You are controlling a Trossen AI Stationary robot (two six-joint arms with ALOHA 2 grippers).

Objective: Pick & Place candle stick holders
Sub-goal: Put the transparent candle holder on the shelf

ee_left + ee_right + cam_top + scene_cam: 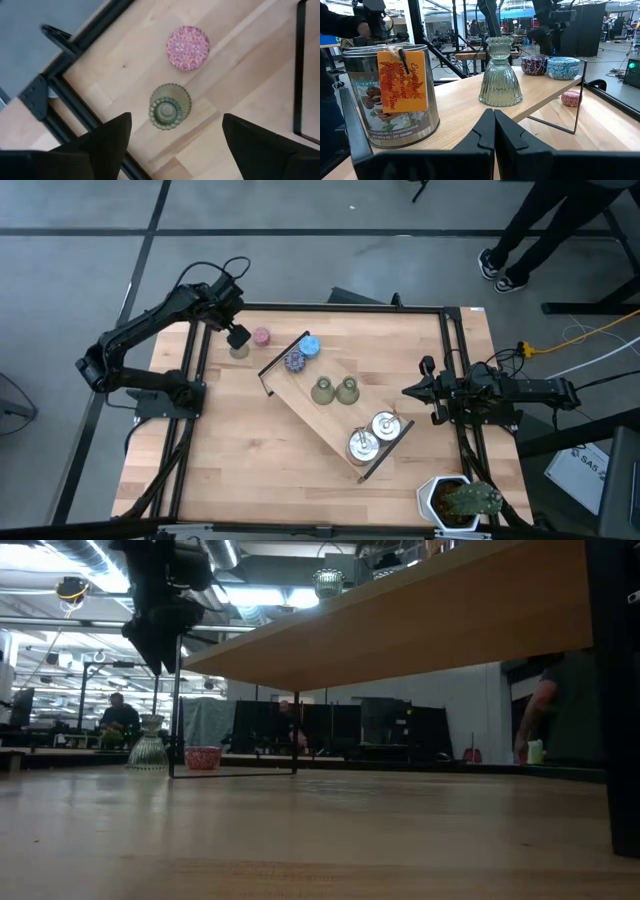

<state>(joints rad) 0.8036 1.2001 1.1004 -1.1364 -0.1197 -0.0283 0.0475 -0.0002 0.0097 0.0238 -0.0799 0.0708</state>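
Candle stick holders are the story here, and one olive-green bell holder [169, 106] stands on the bare worktop [240, 470], just beside the pink holder [187, 47] and apart from it. Directly above hangs the left tool [238, 336], fingers spread wide with nothing between them, the green bell sitting free in the gap below. Over at the far edge the right tool [408, 391] waits, pinched tight on nothing.

So this reads as an approach to grasp: the green one is down, upright, outside the tray. To do it cleanly, the left tool wants to come straight down without drifting sideways, because the bell's narrow neck is tall and a brushing finger could tip it, and the pink neighbour is close enough to get nudged.

Now the tally from above. On the slanted wooden tray [300, 408]: one blue holder [309, 346] and one purple holder [294, 361] at the upper end, two green bells [335, 390] in the middle, two shiny silver tins [373, 434] at the lower end. That makes six on the tray, two on the worktop, eight in all: three green, two silver, one pink, one blue, one purple. One potted plant [462, 500] sits at the corner, well clear.
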